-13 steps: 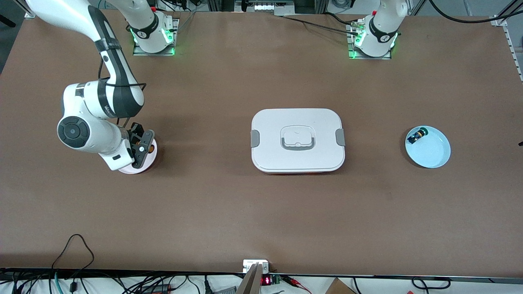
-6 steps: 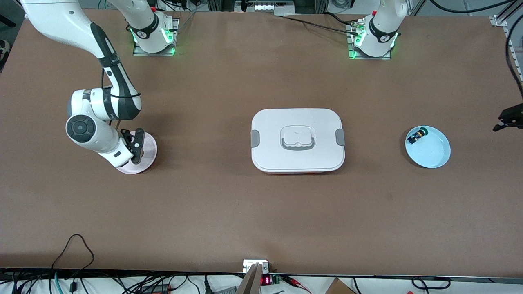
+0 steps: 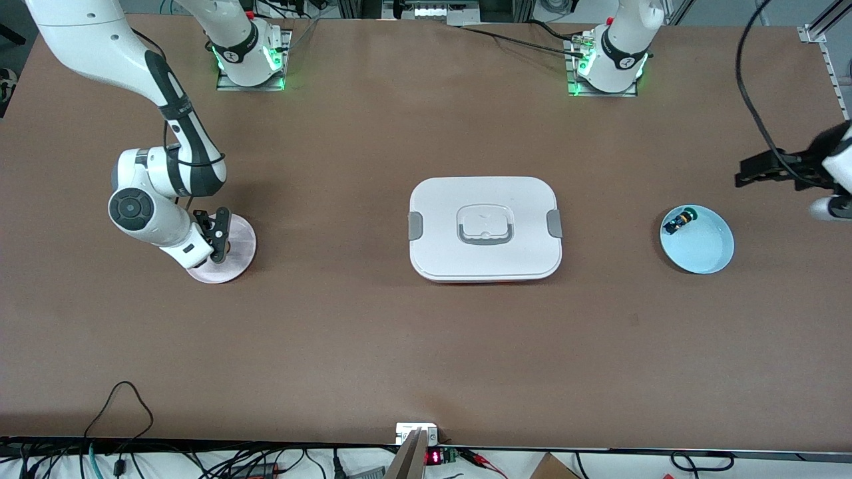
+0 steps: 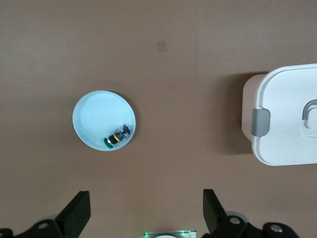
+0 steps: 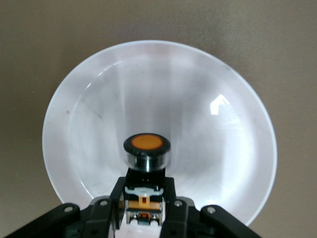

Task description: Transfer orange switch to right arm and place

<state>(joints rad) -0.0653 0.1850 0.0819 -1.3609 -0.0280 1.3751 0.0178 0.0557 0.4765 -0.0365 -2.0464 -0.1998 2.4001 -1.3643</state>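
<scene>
flanking white lidded box [image 3: 485, 228]: two plates

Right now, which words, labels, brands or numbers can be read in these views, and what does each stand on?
None can be read.
Red digits on a small display at the table's near edge: too small.
Dark marks on both arm bases: blurred.
Nothing on the white lidded box.

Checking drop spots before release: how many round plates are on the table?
2: a pale pink round plate at the right arm's end, under the right gripper; a light blue round plate at the left arm's end.
</scene>
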